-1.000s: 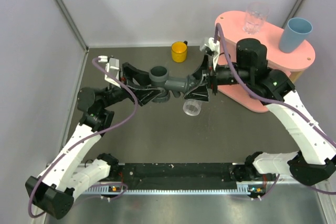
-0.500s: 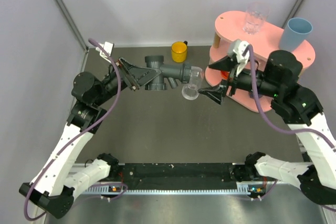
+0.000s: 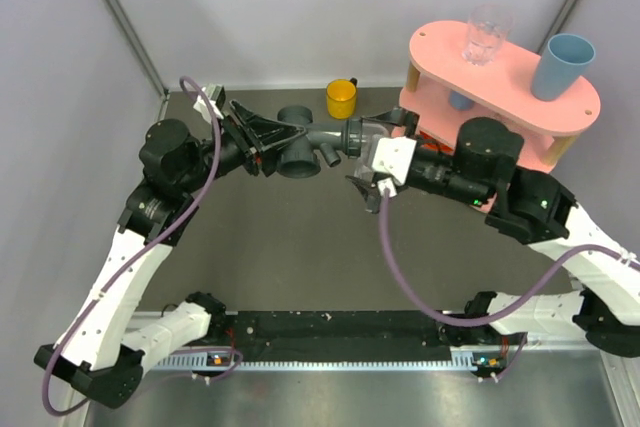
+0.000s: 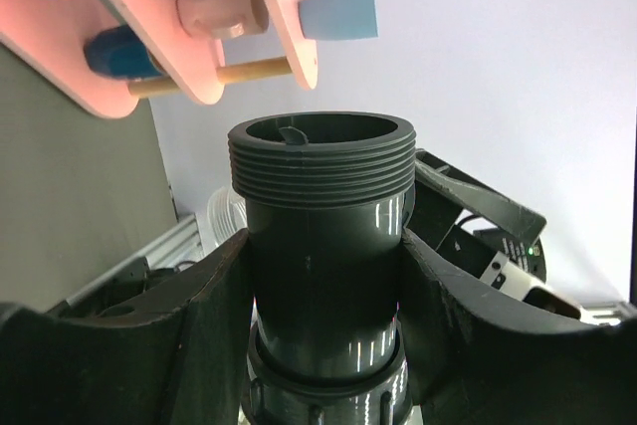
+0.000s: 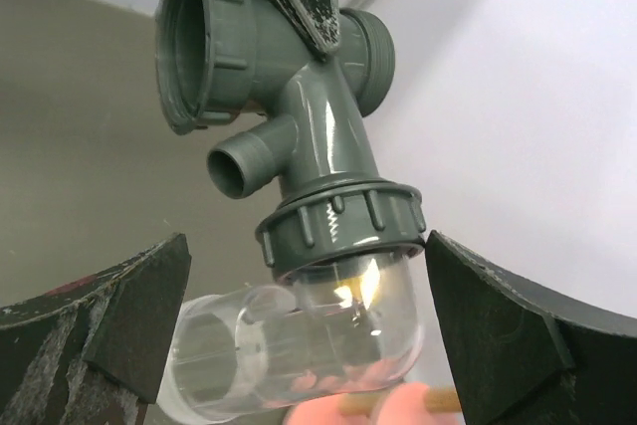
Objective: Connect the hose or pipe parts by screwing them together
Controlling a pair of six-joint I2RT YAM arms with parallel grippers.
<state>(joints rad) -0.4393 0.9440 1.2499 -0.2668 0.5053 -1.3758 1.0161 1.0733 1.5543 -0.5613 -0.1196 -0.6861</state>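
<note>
The dark grey T-shaped fitting [image 3: 300,152] hangs above the table, and my left gripper [image 3: 272,141] is shut on its body. In the left wrist view its threaded end [image 4: 320,161] points up between my fingers [image 4: 199,325]. At the fitting's right end a ribbed grey collar [image 5: 343,226] joins the short clear tubular piece [image 5: 309,345] to it. That clear piece [image 3: 372,134] lies between the fingers of my right gripper [image 3: 368,154], which stands open. The wide-apart fingers [image 5: 518,345] flank the clear piece without clamping it.
A pink three-tier shelf [image 3: 520,97] stands at the back right, carrying a clear drinking glass [image 3: 487,32] and a blue cup [image 3: 562,65]. A yellow cup [image 3: 341,99] sits by the back wall. Grey walls close in left, back and right.
My right gripper opened wide, drew back to the right, then came back around the clear piece. My left arm carried the fitting up and toward the back.
</note>
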